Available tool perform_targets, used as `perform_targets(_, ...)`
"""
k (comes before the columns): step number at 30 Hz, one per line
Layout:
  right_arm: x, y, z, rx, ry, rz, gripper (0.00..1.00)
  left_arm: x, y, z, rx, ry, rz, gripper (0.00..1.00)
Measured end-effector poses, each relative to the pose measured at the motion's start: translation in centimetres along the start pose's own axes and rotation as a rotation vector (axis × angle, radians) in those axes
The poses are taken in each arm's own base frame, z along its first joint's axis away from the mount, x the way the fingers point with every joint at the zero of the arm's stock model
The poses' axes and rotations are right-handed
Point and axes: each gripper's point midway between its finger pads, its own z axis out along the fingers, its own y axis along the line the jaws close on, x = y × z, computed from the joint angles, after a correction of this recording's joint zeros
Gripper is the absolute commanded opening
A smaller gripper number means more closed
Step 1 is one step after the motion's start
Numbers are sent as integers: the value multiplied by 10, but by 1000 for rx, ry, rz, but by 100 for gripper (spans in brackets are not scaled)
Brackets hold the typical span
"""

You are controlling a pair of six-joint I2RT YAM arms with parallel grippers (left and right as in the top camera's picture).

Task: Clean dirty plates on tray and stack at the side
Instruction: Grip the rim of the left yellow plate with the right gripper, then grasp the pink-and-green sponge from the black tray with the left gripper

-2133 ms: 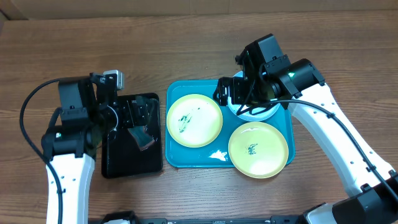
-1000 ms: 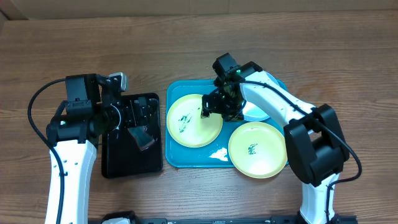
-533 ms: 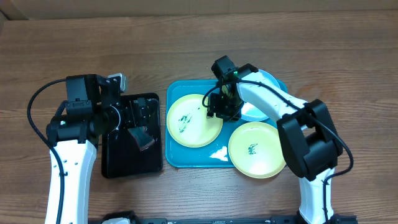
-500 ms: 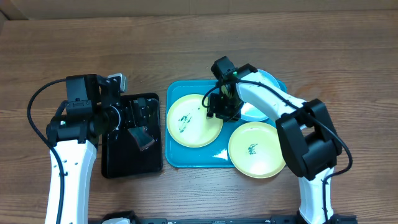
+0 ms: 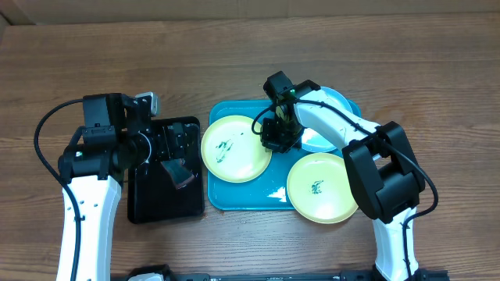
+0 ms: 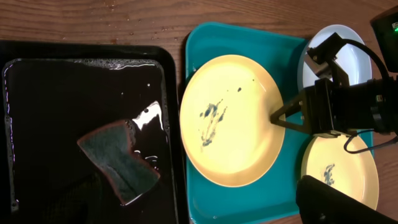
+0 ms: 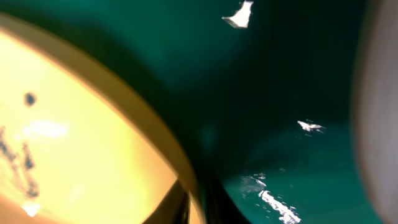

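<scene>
A pale yellow plate (image 5: pixel 234 150) with dark teal smears lies at the left of the turquoise tray (image 5: pixel 234 199), its left rim reaching over the tray's edge. My right gripper (image 5: pixel 269 140) is shut on this plate's right rim; in the right wrist view the dark fingers pinch the yellow rim (image 7: pixel 193 205). A second smeared yellow plate (image 5: pixel 323 187) sits at the tray's front right. The light blue plate (image 5: pixel 332 101) lies at the back right, partly hidden by my right arm. My left gripper (image 5: pixel 168 144) hangs open over the black tray (image 5: pixel 156 199), holding nothing.
A dark sponge (image 6: pixel 118 158) lies in shallow liquid in the black tray, left of the turquoise tray. A small white glare of light shows on the turquoise tray's floor between the yellow plates. Bare wooden table surrounds both trays.
My right gripper has gone from open to shut on the left yellow plate's rim. That plate has slid a little to the left. The left arm has not moved.
</scene>
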Motion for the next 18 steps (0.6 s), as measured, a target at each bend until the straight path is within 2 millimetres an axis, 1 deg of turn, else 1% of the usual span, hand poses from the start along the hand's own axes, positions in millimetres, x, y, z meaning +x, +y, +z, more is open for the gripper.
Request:
perform_targets(1,0,0,0,0,1,-4,6,0,0,0,0,0,0,89)
perform_targets(2,1,1,0,0,4,-4,6,0,0,0,0,1,-4,61)
perform_targets(3,2,1,1,3,7,-4,6,0,0,0,-2,2,-1,28)
perform_targets(4,2,1,0,3,6,-4,6,0,0,0,-3,1,-3,26)
perform_targets(5,3,1,0,3,8,-4,6,1,1,0,-6,2,-3,30)
perform_targets(6,3,0,0,4,9,-4,6,1,2,0,-12,3,-4,30)
perform_targets(7,3,0,0,5,11,-3,6,2,4,0,-25,6,-4,34)
perform_targets(9,6,-1,0,11,19,0,6,5,10,1,-56,21,-14,29)
perform_targets(11,9,-4,0,24,35,5,6,11,18,4,-94,52,-30,29)
perform_targets(13,12,-6,-1,31,45,8,6,15,25,10,-120,80,-40,27)
perform_targets(15,12,-6,-1,32,46,9,6,23,33,21,-139,117,-66,17)
perform_targets(16,12,-6,-1,33,46,9,6,28,37,27,-149,139,-84,14)
perform_targets(18,12,-6,-1,33,47,9,6,42,46,42,-164,192,-117,14)
